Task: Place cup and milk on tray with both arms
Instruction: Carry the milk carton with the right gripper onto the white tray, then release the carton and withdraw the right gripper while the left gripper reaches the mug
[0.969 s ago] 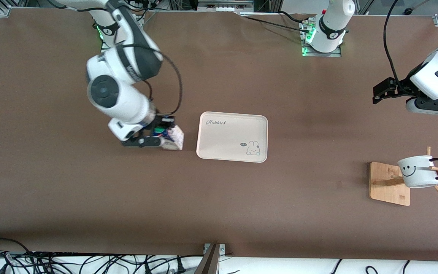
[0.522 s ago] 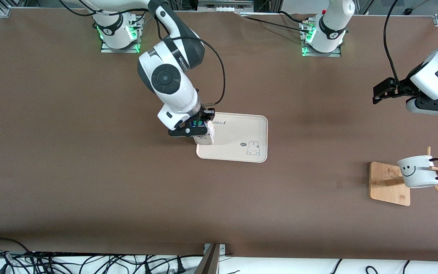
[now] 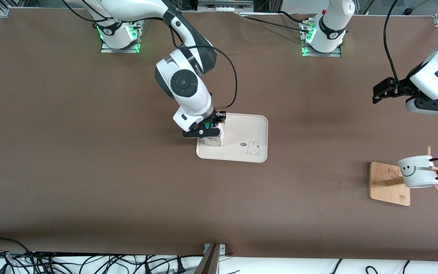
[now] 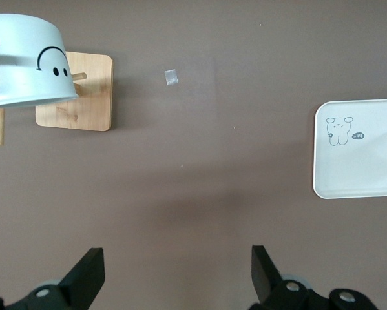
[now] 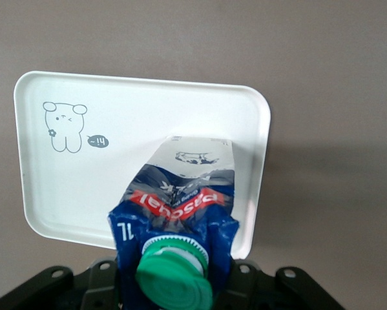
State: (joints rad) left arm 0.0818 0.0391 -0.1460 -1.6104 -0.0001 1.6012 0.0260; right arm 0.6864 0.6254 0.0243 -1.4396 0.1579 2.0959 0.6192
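Front view shows what we have just done: a second ago the milk (image 3: 214, 140) was already in our right gripper, held above the bare table beside the tray (image 3: 242, 152), toward the right arm's end; now our right gripper (image 3: 208, 129) has carried it across and holds it upright over the tray's end nearest the right arm. We judge the carton is at or just above the tray floor, though we cannot tell whether it touches. The jaws stay pinched on the carton's top by its green cap (image 5: 174, 274), so letting go is what remains for this half of the task.

Apart from the carton, the tray carries only its bunny drawing (image 3: 253, 148). Our cup (image 3: 418, 171) hangs untouched on the wooden rack (image 3: 386, 190), well apart from the tray toward the left arm's end. Our left gripper (image 4: 177, 274) waits with jaws wide and empty over bare table near that rack.
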